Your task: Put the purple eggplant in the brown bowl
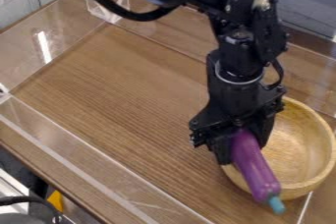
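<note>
My gripper (238, 133) points straight down and is shut on the upper end of the purple eggplant (254, 166). The eggplant hangs tilted from the fingers, its teal stem tip (276, 205) lowest, at the front rim of the brown bowl (311, 145). The bowl is light wood and sits at the right edge of the table, partly hidden behind my gripper and the eggplant. Whether the eggplant touches the bowl's rim I cannot tell.
The wooden table top (118, 85) is fenced by clear acrylic walls (39, 41) on the left, back and front. The black arm (243, 31) rises from the gripper toward the top of the view.
</note>
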You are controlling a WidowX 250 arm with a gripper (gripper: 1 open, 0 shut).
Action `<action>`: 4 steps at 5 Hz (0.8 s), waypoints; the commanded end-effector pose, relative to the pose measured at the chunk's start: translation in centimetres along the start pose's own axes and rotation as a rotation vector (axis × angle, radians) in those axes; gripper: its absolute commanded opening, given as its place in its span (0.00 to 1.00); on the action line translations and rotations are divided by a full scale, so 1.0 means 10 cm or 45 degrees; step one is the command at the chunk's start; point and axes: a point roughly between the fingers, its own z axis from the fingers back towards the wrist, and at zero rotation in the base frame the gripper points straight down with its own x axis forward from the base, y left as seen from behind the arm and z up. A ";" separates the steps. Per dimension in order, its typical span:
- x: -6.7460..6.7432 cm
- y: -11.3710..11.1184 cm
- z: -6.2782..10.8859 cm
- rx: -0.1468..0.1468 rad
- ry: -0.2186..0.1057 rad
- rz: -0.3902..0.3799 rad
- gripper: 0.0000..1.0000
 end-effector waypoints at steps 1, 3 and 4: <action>-0.07 -0.03 0.02 -0.035 -0.008 -0.046 0.00; -0.12 -0.01 -0.02 -0.051 -0.024 -0.081 0.00; -0.13 -0.01 -0.02 -0.053 -0.031 -0.088 0.00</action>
